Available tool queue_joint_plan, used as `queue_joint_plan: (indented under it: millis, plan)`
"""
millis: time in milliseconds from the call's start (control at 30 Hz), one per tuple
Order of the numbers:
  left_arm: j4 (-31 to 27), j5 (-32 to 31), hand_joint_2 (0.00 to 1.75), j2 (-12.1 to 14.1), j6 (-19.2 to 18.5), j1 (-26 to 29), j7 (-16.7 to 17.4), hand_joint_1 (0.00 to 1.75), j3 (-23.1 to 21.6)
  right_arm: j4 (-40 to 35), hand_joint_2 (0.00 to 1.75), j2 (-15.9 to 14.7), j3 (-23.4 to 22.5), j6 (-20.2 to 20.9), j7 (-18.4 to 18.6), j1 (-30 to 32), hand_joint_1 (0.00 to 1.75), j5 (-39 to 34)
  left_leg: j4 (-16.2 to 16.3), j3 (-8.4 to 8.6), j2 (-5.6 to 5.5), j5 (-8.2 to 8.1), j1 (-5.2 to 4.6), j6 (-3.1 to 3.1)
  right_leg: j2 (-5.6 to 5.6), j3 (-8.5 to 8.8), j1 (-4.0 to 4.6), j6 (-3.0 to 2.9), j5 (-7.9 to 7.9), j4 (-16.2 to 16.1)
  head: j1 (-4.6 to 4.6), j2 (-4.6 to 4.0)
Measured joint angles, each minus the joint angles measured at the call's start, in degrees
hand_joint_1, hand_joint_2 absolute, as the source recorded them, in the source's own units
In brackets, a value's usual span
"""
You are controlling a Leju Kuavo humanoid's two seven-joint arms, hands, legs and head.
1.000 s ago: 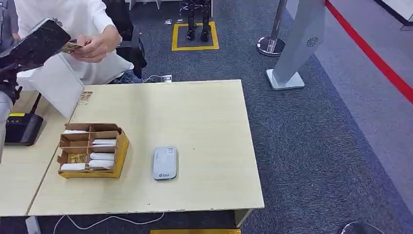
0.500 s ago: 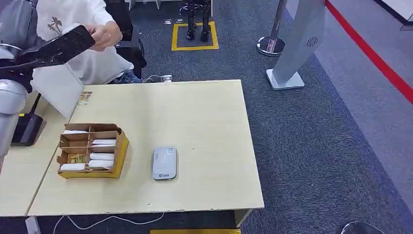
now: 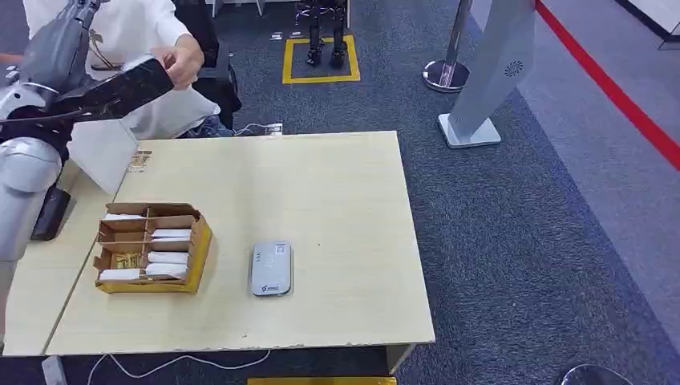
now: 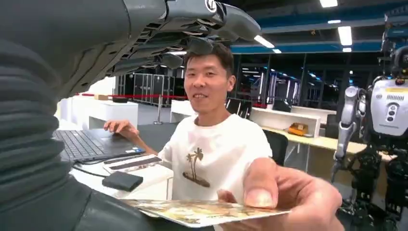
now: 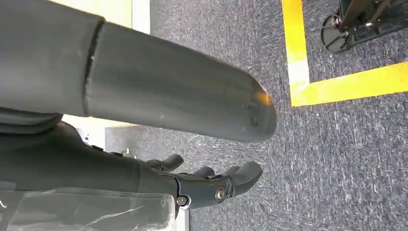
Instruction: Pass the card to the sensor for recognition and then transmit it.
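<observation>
Card: a yellowish printed card, lying flat between the person's hand and the left robot hand, raised well above and behind the card reader that sits on the surface. The person's thumb presses on the card's far end; its near end reaches in under the grey thumb and dark fingers of the robot hand, which arch apart over it without visibly clamping it (so the handover looks unfinished, and I read this robot hand as open).

The step in hand seems to be the transfer itself. To do it well, the card should stay level and steady until the left robot hand has a firm pinch, with any let-go slow and no jerk away.

The right robot hand hangs over the grey carpet, fingers loosely curled on nothing.

Left of the card reader stands a cardboard divider box of white cards.
</observation>
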Motion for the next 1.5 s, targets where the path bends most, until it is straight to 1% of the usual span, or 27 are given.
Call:
queue_joint_plan:
  millis: [33,367,900,1067,1167,1400,1500]
  plan:
    - [0.0,0.02,1.75,0.0,0.0,0.03,-0.02,1.75,-0.07,0.0,0.0,0.0,0.0,0.0,0.0,0.02,0.0,0.0,0.0,0.0,0.0,0.0,0.0,0.0,0.0,0.0,0.0,0.0,0.0,0.0,0.0,0.0]
    - [-0.04,0.11,1.75,0.55,0.74,3.0,-0.04,1.75,-1.05,0.0,0.0,0.13,0.0,0.02,-0.18,0.03,0.0,-0.17,0.0,0.0,-0.01,0.0,0.0,0.0,0.0,0.01,0.0,0.0,0.0,0.01,0.02,0.0]
    - [-0.04,-0.33,1.75,0.63,2.21,4.67,0.39,1.75,-1.09,0.0,0.0,0.2,0.0,0.02,-0.09,0.03,0.0,-0.13,0.0,-0.01,-0.01,0.0,0.0,0.0,-0.01,0.01,0.0,0.0,0.0,0.0,0.0,0.0]
    - [-0.09,-0.35,1.75,0.55,2.29,5.97,-0.37,1.75,-1.09,0.0,0.0,0.22,0.0,0.04,-0.07,0.03,0.0,0.07,0.0,-0.01,-0.01,0.0,0.0,0.0,0.0,0.0,0.0,0.0,0.0,0.0,0.0,0.0]
    - [-0.72,-1.12,1.75,0.28,2.86,7.63,-1.42,1.75,-1.09,0.0,0.0,0.26,0.0,0.04,-0.07,0.01,0.0,0.09,0.0,-0.01,-0.01,0.0,0.0,0.0,0.0,0.0,0.0,0.0,0.0,0.0,0.0,0.0]
    - [-2.78,-2.62,1.75,-1.49,4.79,13.37,-3.67,1.75,-1.99,0.0,0.0,0.33,0.0,0.02,-0.09,0.0,0.0,0.0,0.0,-0.01,-0.01,-0.01,-0.01,0.01,0.0,0.0,-0.01,0.0,-0.01,-0.01,0.0,-0.02]
    - [-4.4,-3.81,1.75,-2.56,6.65,17.2,-5.31,1.75,-2.27,0.0,0.0,0.48,0.0,-0.09,-0.17,0.0,0.0,-0.17,0.0,0.0,-0.01,-0.01,-0.01,0.01,-0.01,0.0,-0.02,0.01,-0.01,-0.02,0.02,0.0]
